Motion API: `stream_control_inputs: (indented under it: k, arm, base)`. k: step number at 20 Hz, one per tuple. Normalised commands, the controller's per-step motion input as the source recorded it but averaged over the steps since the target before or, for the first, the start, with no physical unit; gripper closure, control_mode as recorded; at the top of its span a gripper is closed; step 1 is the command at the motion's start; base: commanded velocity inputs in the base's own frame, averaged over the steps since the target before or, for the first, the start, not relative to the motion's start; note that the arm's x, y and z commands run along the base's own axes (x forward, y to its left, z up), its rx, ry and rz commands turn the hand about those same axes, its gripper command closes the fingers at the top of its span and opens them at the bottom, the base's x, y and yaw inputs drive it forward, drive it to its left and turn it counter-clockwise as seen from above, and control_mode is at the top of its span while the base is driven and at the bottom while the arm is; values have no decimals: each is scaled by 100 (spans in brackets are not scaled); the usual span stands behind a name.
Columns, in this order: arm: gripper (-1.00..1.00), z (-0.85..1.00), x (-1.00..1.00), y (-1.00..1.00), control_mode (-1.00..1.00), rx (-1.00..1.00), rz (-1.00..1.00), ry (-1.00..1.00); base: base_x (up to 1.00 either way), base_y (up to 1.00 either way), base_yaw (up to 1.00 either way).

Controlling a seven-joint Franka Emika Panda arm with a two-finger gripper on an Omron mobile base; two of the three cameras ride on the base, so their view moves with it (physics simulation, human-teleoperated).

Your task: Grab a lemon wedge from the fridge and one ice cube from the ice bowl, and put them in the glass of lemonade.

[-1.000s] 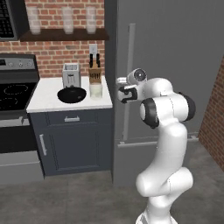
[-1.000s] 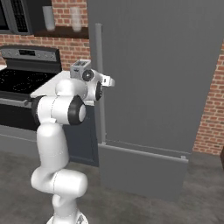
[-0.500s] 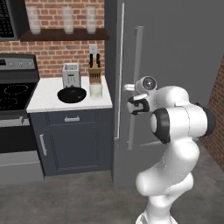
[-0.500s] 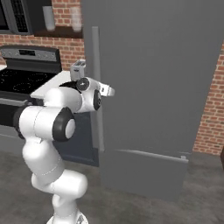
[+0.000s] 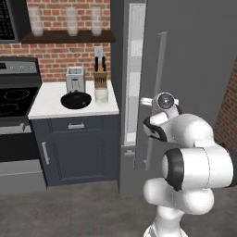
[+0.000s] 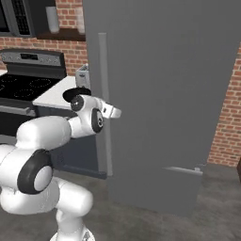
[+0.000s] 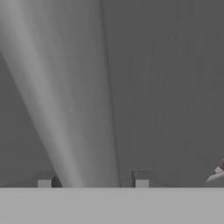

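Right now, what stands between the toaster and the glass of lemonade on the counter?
In the left base view, nothing stands between the toaster and the glass of lemonade; the knife block is behind the glass, toward the wall.

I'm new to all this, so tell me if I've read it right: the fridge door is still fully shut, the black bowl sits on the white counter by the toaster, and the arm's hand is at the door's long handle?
Not quite. The fridge door is ajar: the left base view shows its pale inner edge. The black bowl does sit by the toaster, and the gripper is at the handle.
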Motion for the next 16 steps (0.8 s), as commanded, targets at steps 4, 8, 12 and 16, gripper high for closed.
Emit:
stream_control_inputs:
  k: [4,8,12,16]
  arm:
    - [-100,93,-100,-79,-100,14,-20,0]
    - [-100,100,-100,-85,-100,17,-19,0]
    - [-100,100,-100,-46,-100,11,-13,0]
    - [-100,100,-96,9,-100,1,-6,-3]
  base:
    - [0,0,0]
    - [0,0,0]
    - [0,0,0]
    - [0,0,0]
